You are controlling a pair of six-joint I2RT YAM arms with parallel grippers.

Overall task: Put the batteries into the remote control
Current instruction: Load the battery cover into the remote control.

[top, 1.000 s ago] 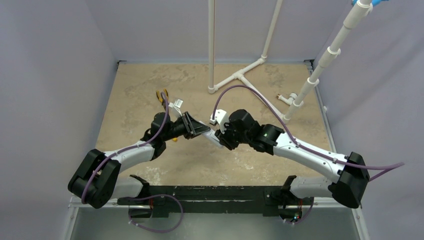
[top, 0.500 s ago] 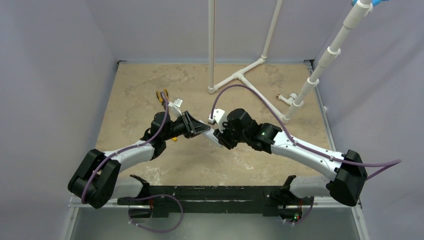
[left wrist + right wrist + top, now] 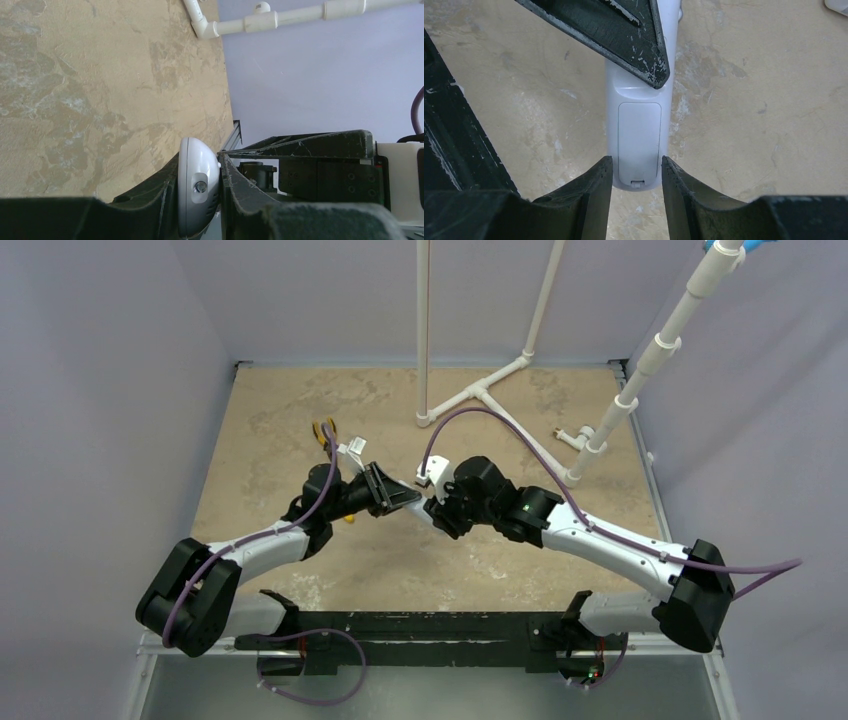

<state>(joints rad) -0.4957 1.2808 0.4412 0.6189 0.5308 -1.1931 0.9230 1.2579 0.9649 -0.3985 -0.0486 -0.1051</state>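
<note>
The remote control (image 3: 427, 512) is held off the table between my two arms. My left gripper (image 3: 199, 165) is shut on its rounded top end (image 3: 197, 185), where the small clear emitter shows. In the right wrist view the remote's back (image 3: 639, 130) faces the camera with its battery cover closed. My right gripper (image 3: 637, 162) stands open, its fingertips (image 3: 606, 167) straddling the bottom end; I cannot tell whether they touch it. One left finger (image 3: 624, 30) crosses the remote's upper part. The batteries are out of view.
A white pipe frame (image 3: 480, 390) stands at the back of the tan table, and a slanted white pipe (image 3: 640, 370) rises at the right. Orange-handled pliers (image 3: 325, 430) lie behind my left gripper (image 3: 405, 498). Lilac walls close in on three sides.
My right wrist has shifted slightly left toward the remote, and its jaws have parted a little. The left arm and the remote have stayed still.
</note>
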